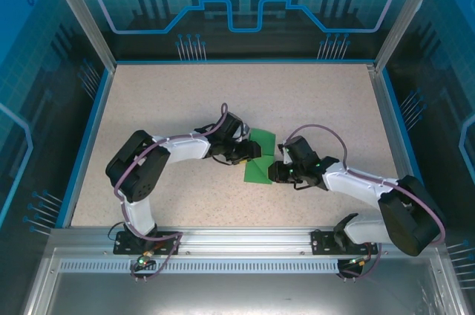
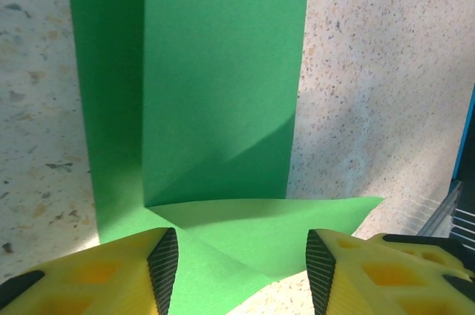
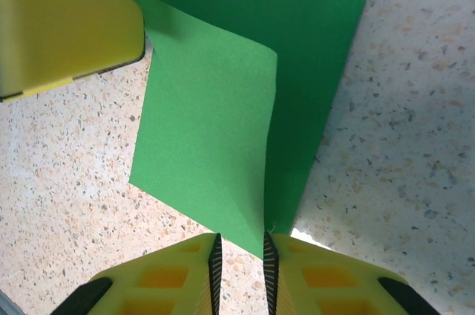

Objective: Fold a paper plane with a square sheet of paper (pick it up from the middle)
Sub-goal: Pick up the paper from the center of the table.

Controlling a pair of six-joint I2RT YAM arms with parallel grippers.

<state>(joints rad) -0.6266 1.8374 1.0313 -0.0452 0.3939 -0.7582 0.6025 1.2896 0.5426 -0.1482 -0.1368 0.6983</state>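
Reaching inward, right gripper [image 3: 240,267] stands slightly open at the green paper [image 3: 297,70]; left gripper [image 2: 241,259] hovers agape.

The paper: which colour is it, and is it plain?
Paper: bright green, plain; clearest in the left wrist view.

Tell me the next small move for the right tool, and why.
Probably close the right tool on the paper and draw its flap further across, then press it flat. Its jaws stand slightly open at a corner of the green paper, the flap is lifted and uncreased, and the left tool is open over the opposite edge.
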